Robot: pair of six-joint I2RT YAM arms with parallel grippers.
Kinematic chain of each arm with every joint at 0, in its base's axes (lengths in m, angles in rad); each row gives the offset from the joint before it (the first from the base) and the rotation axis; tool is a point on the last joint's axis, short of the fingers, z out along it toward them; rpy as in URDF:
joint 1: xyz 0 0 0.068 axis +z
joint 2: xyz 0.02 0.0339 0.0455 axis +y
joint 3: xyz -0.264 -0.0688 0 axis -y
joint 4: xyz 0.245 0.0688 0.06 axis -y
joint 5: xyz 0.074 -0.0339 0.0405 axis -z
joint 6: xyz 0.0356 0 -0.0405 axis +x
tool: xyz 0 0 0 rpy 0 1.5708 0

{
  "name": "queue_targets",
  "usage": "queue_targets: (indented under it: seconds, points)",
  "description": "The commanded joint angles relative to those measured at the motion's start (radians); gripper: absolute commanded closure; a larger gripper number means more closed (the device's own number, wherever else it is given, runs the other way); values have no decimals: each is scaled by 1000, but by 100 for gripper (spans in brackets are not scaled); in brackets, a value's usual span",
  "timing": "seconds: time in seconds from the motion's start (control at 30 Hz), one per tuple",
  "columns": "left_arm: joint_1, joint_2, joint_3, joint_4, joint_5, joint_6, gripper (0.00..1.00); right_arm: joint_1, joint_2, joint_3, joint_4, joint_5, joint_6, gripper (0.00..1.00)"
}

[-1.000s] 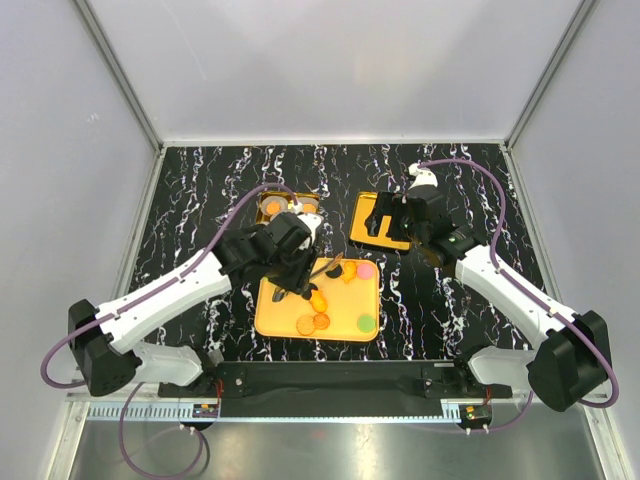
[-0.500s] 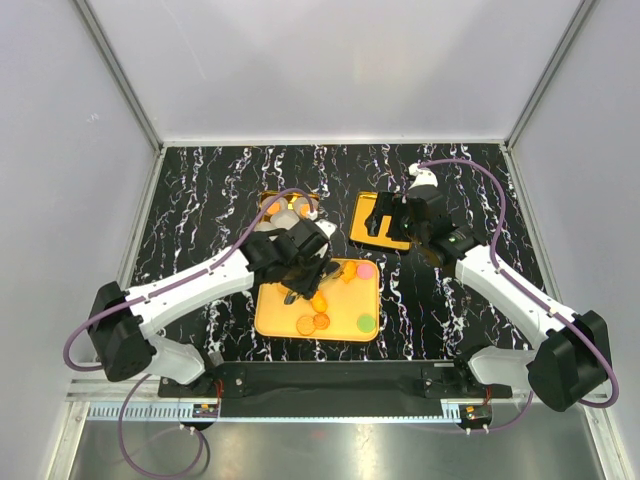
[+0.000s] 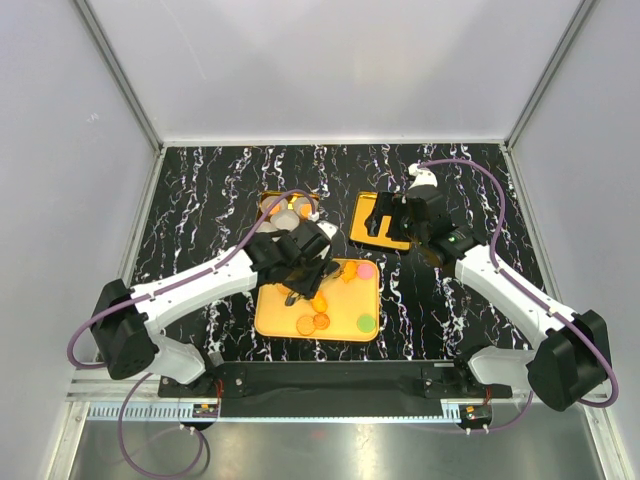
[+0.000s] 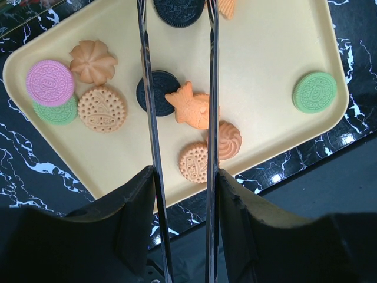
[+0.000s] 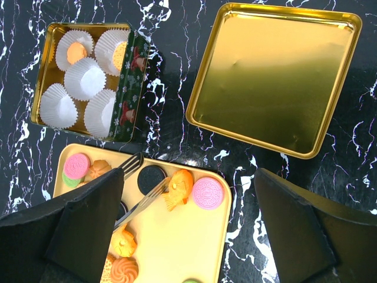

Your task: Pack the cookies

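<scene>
The cookies lie loose on a yellow tray (image 3: 280, 312); among them are pink (image 5: 208, 193), black (image 5: 152, 179), green (image 4: 314, 92) and a fish-shaped orange one (image 4: 191, 105). My left gripper (image 3: 298, 262) (image 4: 184, 177) hangs over the tray, shut on metal tongs (image 4: 151, 118). The tongs' tips (image 5: 133, 164) stand apart on either side of the black cookie. Two orange cookies (image 5: 76, 52) sit in paper cups inside the gold tin (image 5: 131, 82). My right gripper (image 3: 400, 216) (image 5: 189, 177) hovers open and holds nothing, high above the tin's gold lid.
The tin (image 3: 285, 208) stands just beyond the tray, with three white paper cups (image 5: 85, 78) holding nothing. Its gold lid (image 5: 274, 76) (image 3: 378, 222) lies upturned to the right, under my right arm. Black marbled tabletop surrounds everything.
My left arm has swung a little to the right and nearer over the tray, uncovering more of the tin. The right arm has not moved.
</scene>
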State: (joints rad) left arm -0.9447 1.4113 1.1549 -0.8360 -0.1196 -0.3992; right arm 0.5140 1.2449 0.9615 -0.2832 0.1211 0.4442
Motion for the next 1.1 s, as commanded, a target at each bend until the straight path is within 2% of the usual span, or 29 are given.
queue_targets:
  seconds: [0.0, 0.67, 1.07]
  points:
    - [-5, 6, -6, 37, -12, 10, 53, 1, 2, 37, 19, 18, -13, 0]
    - [-5, -52, -38, 18, -8, -6, 52, 1, -7, 37, 15, 20, -12, 0]
    - [-5, -12, 0, 26, 11, 6, 52, 0, -2, 40, 13, 22, -15, 0]
